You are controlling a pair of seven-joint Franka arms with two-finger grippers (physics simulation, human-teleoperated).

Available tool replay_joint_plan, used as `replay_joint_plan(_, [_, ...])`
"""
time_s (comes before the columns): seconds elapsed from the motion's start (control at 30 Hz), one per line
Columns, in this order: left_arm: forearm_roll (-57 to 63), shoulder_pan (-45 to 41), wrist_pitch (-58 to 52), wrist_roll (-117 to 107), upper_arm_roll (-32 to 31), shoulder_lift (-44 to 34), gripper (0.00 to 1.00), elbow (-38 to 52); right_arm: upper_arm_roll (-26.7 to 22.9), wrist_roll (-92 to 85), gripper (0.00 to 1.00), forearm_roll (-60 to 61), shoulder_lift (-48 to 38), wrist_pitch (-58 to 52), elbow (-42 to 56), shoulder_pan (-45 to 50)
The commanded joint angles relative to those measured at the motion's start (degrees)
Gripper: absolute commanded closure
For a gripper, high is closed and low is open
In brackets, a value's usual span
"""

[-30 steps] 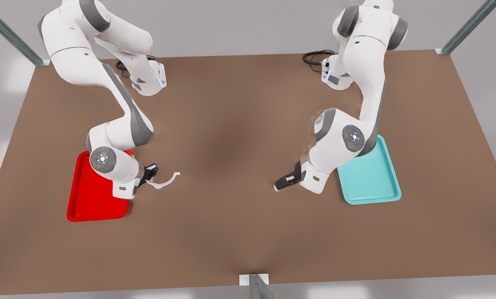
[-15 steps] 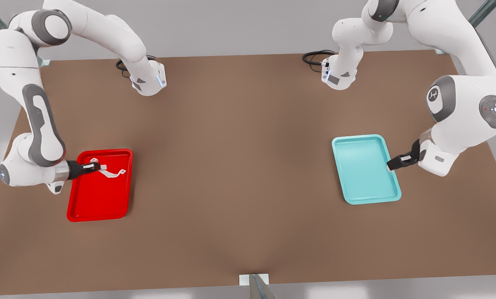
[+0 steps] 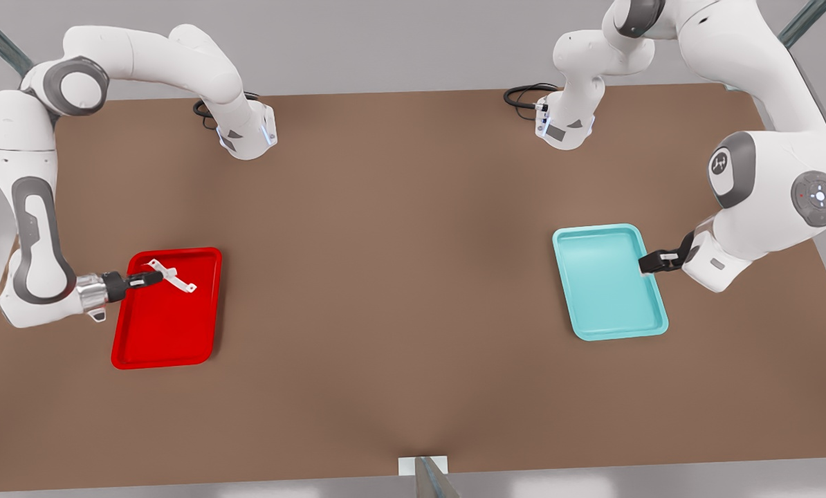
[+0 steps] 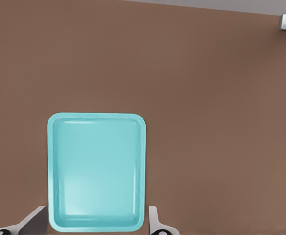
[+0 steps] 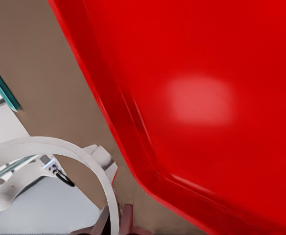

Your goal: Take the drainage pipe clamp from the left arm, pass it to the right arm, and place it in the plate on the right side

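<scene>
on the surface (image 3: 399, 277) two trays lie well apart: the plate (image 3: 157, 339) toward the front view's left, the tray (image 3: 610, 311) toward the front view's right. the right gripper (image 3: 155, 277) is over the plate's far end, reaching in from the front view's left side, with the clamp (image 3: 173, 276) pinched in it above the plate. the left gripper (image 3: 649, 263) is at the tray's outer edge, near its far corner, on the front view's right. both arm bases stand at the far edge of the surface, each with a cable (image 3: 524, 93) coiled beside it
</scene>
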Motion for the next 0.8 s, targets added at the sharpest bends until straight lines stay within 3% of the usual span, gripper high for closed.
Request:
replay_joint_plan(0.0, [0.0, 0.0, -0.3, 8.1, 0.0, 0.0, 0.00, 0.0, 0.0, 13.3, 0.79, -2.7, 1.2, -2.3, 0.6, 0.2])
replay_joint_plan(0.03, [0.0, 0.0, -0.3, 8.0, 0.0, 0.0, 0.00, -0.1, 0.0, 13.5, 0.79, -3.8, 1.2, -2.1, 0.7, 0.2])
replay_joint_plan(0.07, [0.0, 0.0, -0.3, 8.1, 0.0, 0.0, 0.00, -0.4, 0.0, 13.6, 0.36, -3.9, 1.0, -2.1, 1.1, 0.3])
replay_joint_plan(0.1, [0.0, 0.0, -0.3, 8.1, 0.0, 0.0, 0.00, -0.4, 0.1, 13.6, 0.10, -4.5, 1.1, -2.1, 1.4, 0.3])
replay_joint_plan(0.27, [0.0, 0.0, -0.3, 7.9, 0.1, 0.0, 0.00, -0.4, 2.5, 11.4, 0.00, -9.1, 1.1, -0.5, 7.8, 0.5])
replay_joint_plan(0.33, [0.0, 0.0, -0.3, 7.9, 0.1, 0.0, 0.00, -0.4, 10.2, 11.3, 0.00, -17.6, 0.9, -0.5, 14.2, 0.5])
replay_joint_plan(0.4, [0.0, 0.0, -0.3, 8.1, 0.1, 0.0, 0.00, -0.4, 27.6, 11.7, 0.00, -38.2, 0.5, -0.5, 18.0, 0.2])
replay_joint_plan(0.47, [0.0, 0.0, -0.2, 8.1, 0.1, 0.0, 0.00, -0.4, 42.6, 12.0, 0.00, -50.4, -0.4, -1.1, 17.9, -0.3])
replay_joint_plan(0.5, [0.0, 0.0, -0.2, 8.0, 0.0, 0.0, 0.00, -0.4, 45.8, 12.3, 0.00, -51.9, -1.7, -1.4, 17.9, -0.3])
replay_joint_plan(0.63, [0.0, -0.3, -0.1, 7.8, 0.0, -0.1, 0.00, -0.4, 50.0, 17.8, 0.00, -54.4, -9.7, -1.9, 17.3, 7.0])
replay_joint_plan(0.67, [0.0, -0.4, -0.1, 7.8, 0.0, -0.1, 0.00, -0.4, 47.9, 19.8, 0.00, -50.8, -14.2, -1.8, 16.5, 8.0])
replay_joint_plan(0.7, [0.0, -0.4, -0.1, 7.8, 0.0, -0.1, 0.00, -0.4, 34.7, 19.0, 0.00, -37.7, -22.8, 0.1, 15.9, 13.1])
replay_joint_plan(0.73, [0.0, -0.4, -0.1, 7.8, 0.0, -0.2, 0.00, -0.4, 19.2, 17.9, 0.00, -30.3, -28.9, 0.3, 16.1, 23.8])
replay_joint_plan(0.77, [0.0, -0.4, -0.1, 7.8, 0.0, -0.2, 0.00, -0.4, -7.5, 13.8, 0.00, -17.8, -33.9, 1.3, 16.1, 42.2])
